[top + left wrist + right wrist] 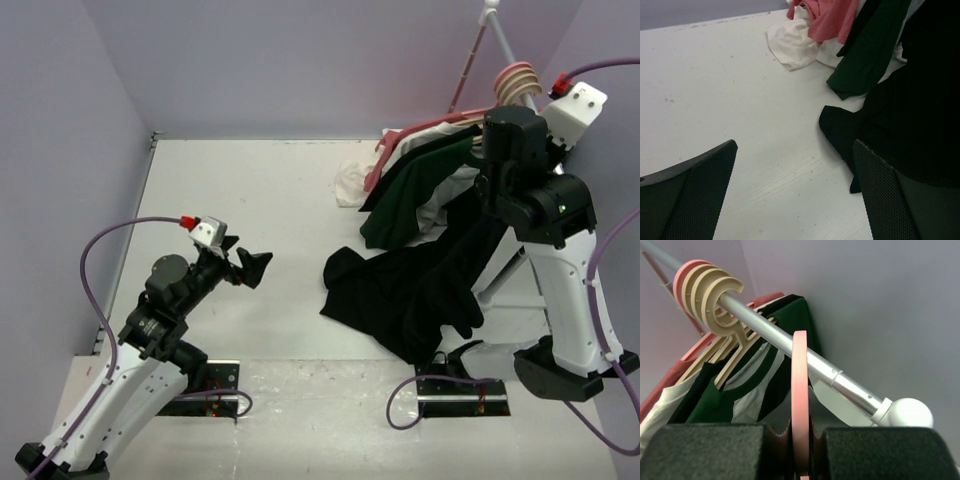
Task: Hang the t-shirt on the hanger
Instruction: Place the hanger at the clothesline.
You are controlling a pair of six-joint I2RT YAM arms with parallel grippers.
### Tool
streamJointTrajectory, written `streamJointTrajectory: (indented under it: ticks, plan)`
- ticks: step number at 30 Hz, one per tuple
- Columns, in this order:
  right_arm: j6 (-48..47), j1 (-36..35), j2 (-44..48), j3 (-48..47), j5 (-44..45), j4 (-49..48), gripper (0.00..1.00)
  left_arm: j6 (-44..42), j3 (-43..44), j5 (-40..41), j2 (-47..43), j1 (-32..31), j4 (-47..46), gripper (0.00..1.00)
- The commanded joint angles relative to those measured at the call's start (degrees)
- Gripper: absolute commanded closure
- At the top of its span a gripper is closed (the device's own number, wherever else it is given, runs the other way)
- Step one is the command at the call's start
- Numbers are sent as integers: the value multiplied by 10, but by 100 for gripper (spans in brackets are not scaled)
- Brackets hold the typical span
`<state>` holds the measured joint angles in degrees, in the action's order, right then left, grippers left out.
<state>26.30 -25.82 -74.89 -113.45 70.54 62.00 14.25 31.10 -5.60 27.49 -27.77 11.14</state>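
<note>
Lavender walls (300,60) box in a white table (260,200), and the action is all on the right-hand side. Up at the silver rail (840,380) the right gripper (800,437) is pressed tight on the hanger (800,380), its thin pink hook pinched between the two dark pads and standing edge-on, crossing in front of the rail near its white end knob. Further along that rail sits a cluster of cream hangers (715,295), carrying a dark green shirt (410,190) with white on it. Below the raised right arm the t-shirt (420,290) falls in a long black drape and pools on the table just ahead of that arm's base; whether its collar sits over the hanger's shoulders cannot be told from these views. A white cloth (350,185) and a pink garment (830,20) hang from the rail beside the green shirt. Over on the left, the left gripper (250,265) hangs above bare table with its fingers spread wide, holding nothing, the black sleeve edge lying just beyond its right-hand finger (890,200).
</note>
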Motion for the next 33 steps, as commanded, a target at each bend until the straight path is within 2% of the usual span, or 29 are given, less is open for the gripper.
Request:
streamJointTrajectory:
  ticks: [1,12,14,18,21,24,29,33]
  plan:
    - [42,10,-21,4,60,-43,100,7,-4,6,-3,-6,-29,0]
    - [101,62,-25,84,67,-76,100,-9,-10,13,7,-17,-30,0]
    - [114,75,-14,104,45,-86,100,-13,-10,16,17,-17,-31,0]
    - [70,87,20,170,26,-188,100,-20,-7,14,44,-17,-29,0]
    - [84,98,46,223,-5,-214,100,-26,-2,12,57,-16,-26,0]
    - [55,99,68,278,-17,-287,100,-32,-1,11,59,-17,-25,0]
    - [46,101,67,304,-51,-328,100,-34,-2,26,65,-17,-22,0]
    - [20,101,72,310,-29,-348,100,-34,0,26,75,-16,-18,0]
